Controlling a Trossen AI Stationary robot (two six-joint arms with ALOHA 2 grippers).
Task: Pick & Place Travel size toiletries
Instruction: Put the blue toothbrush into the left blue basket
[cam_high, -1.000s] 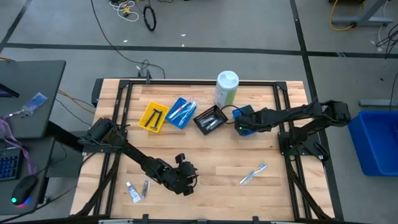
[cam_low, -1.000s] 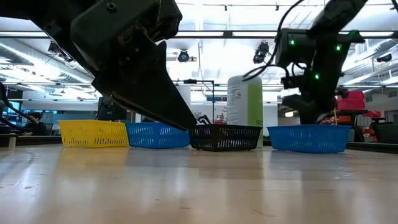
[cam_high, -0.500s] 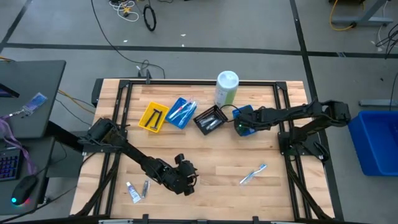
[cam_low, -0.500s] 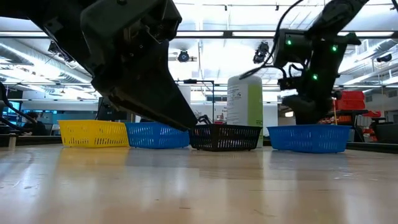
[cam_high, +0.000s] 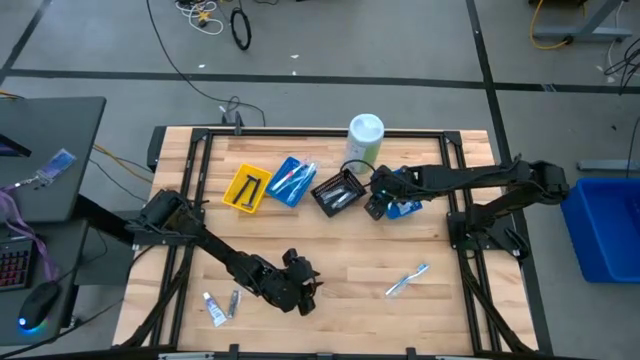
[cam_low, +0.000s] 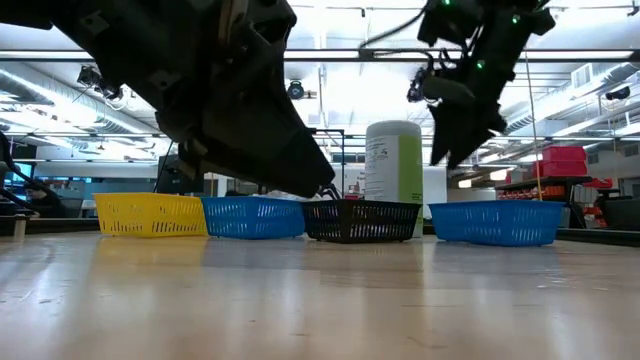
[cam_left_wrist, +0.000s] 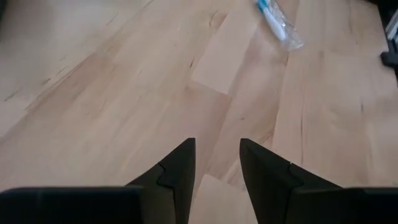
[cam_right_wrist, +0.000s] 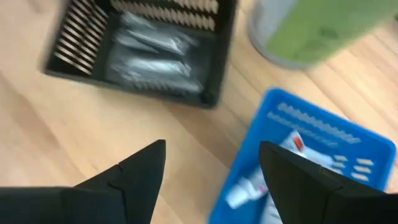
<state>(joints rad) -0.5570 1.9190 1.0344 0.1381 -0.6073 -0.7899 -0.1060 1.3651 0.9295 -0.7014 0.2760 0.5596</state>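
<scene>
My right gripper (cam_right_wrist: 212, 146) hangs open and holds nothing, above the gap between the black basket (cam_right_wrist: 143, 50) and the right blue basket (cam_right_wrist: 311, 155); it also shows from above (cam_high: 373, 204). Silvery packets lie in the black basket, and toothpaste tubes (cam_right_wrist: 258, 186) lie in the blue one. My left gripper (cam_left_wrist: 216, 146) stands open low over bare wood near the table's near edge (cam_high: 305, 288). A wrapped toothbrush (cam_high: 408, 279) lies flat on the table to its right, seen too in the left wrist view (cam_left_wrist: 277, 23). A small tube and a small silvery packet lie at the near left.
A tall white-and-green canister (cam_high: 364, 140) stands at the far edge, just behind the black basket. A yellow basket (cam_high: 245, 188) and a second blue basket (cam_high: 292, 180) with items sit to the far left. The wood between the baskets and the toothbrush is bare.
My right gripper has risen out of the right blue basket and shifted a little toward the table's left, toward the black basket. It now hangs well above the basket rims.
</scene>
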